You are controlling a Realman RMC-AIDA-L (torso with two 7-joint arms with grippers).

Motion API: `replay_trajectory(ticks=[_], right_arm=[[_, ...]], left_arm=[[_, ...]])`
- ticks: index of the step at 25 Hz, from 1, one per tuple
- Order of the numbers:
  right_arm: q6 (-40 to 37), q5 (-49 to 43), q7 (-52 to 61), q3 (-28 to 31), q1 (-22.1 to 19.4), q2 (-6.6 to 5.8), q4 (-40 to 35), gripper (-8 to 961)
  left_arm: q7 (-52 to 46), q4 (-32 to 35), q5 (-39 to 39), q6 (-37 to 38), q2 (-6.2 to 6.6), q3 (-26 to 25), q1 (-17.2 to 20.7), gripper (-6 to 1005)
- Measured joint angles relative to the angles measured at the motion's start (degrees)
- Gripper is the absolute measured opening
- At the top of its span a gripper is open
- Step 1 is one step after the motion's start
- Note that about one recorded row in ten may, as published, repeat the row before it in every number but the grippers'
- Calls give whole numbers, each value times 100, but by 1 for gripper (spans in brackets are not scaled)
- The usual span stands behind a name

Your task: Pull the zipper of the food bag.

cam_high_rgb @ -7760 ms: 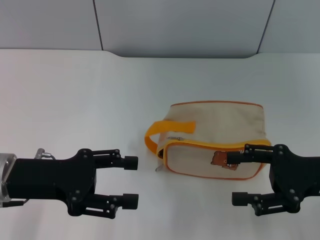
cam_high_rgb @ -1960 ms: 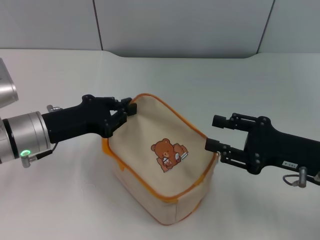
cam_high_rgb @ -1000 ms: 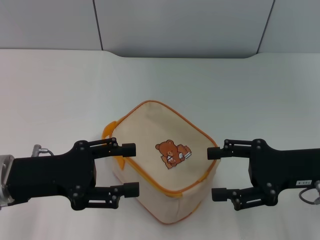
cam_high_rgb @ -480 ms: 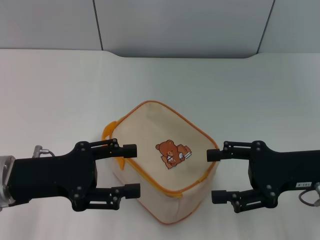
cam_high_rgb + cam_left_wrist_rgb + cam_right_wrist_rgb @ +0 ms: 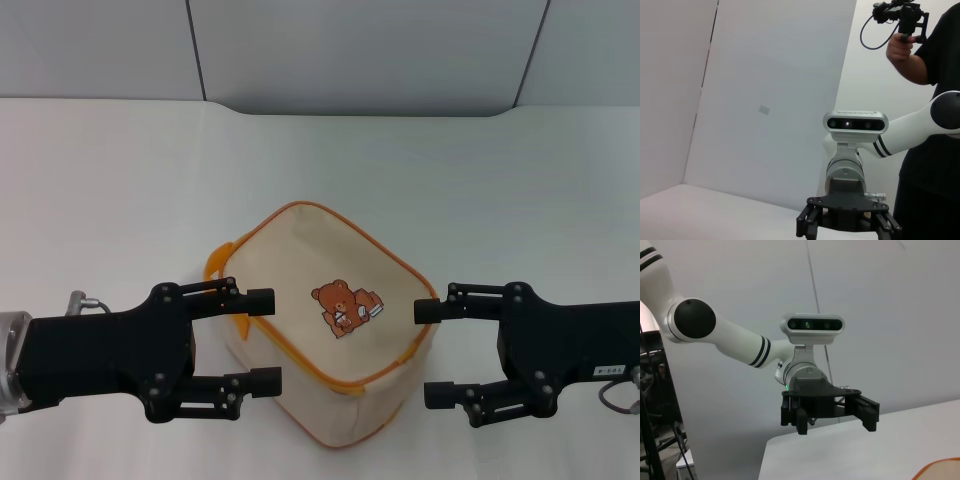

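Observation:
The food bag (image 5: 300,270) stands in the middle of the white table with its bear print (image 5: 343,307) facing up. Orange piping runs round its top face, and part of the orange strap handle (image 5: 216,266) shows at its left side. The zipper is hidden. My left gripper (image 5: 262,339) is open and empty at the bag's left side. My right gripper (image 5: 430,352) is open and empty at the bag's right corner. I cannot tell whether either touches the fabric. The right wrist view shows the left gripper (image 5: 830,415) open and a corner of the bag (image 5: 942,469).
The white table (image 5: 120,180) ends at a grey wall panel (image 5: 360,50) behind. The left wrist view shows the right arm's gripper (image 5: 847,226) and a person (image 5: 927,60) holding a camera rig beyond it.
Earlier the bag lay on its side. Both grippers turned it bear side up and let go of its corners. Over the last second nothing has visibly moved.

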Motion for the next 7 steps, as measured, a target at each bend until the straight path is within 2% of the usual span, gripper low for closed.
replay_trajectory(ticks=[7], right_arm=[[-3,10,0,0,0,0,-1,826]], left_arm=[[0,17,0,1,-16,0,0,799]])
